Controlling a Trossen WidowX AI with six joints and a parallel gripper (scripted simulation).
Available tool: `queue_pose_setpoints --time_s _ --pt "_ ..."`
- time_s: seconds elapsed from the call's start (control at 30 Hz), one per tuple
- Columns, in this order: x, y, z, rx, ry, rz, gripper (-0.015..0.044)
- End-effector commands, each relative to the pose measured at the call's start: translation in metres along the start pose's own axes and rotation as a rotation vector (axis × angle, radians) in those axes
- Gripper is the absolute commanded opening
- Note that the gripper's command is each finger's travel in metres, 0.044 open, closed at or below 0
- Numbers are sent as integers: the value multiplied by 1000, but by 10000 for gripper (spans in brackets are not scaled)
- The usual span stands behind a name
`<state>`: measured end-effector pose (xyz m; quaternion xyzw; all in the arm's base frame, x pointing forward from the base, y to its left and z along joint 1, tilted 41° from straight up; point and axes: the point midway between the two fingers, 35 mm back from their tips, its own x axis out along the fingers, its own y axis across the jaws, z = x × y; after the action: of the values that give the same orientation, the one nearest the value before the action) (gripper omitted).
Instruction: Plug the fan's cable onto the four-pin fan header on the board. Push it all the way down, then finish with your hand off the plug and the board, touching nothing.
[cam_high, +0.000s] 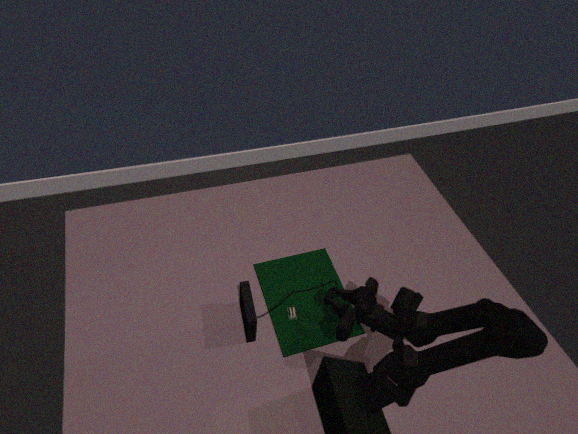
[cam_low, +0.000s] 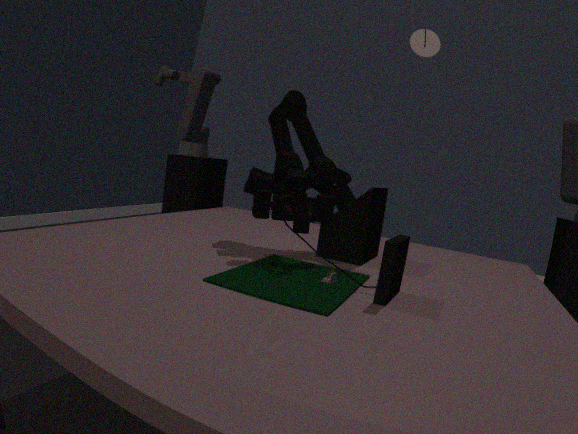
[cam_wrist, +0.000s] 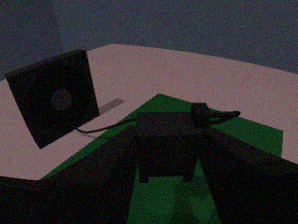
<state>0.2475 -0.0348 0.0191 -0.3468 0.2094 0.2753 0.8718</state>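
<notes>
1. Over the green board (cam_high: 300, 280) (cam_low: 280, 287) (cam_wrist: 265, 137), the gripper (cam_high: 336, 311) (cam_low: 281, 212) (cam_wrist: 166, 132) is closed on the dark plug (cam_wrist: 167, 125), well clear of the surface.
2. Pale header (cam_high: 292, 313) (cam_low: 329, 276) stands on the board, nearer its fan side; nothing seated on it. Black fan (cam_high: 248, 312) (cam_low: 392, 270) (cam_wrist: 55, 100) upright just beside the board, off its edge. Cable (cam_high: 295, 291) (cam_low: 320, 253) (cam_wrist: 105, 128) runs from fan across the board to the grip.
3. Step in hand, my reading: carrying and aligning, before insertion. Next move calls for a shift over the board towards its fan side, plug squared to the pins, then straight down. Pressing and letting go come after. Cable slack could tug the plug askew.
4. Top view: header lies between fan and gripper across the board; height hard to judge. Exterior: plain air between fingers and board, though the plug is lost in the dark.
5. Wrist view alone gives the plug's shape between the fingertips, with two short prongs along its lower edge. Header not visible from there; pin alignment I cannot tell.
</notes>
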Motion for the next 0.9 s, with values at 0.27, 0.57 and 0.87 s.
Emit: queue_pose_setpoints --time_s 0.27,0.57,0.87 --pt "-1 0 5 0 0 0 0" --pt "-1 0 4 0 0 0 0" --pt "1 -3 -3 0 -1 3 0"
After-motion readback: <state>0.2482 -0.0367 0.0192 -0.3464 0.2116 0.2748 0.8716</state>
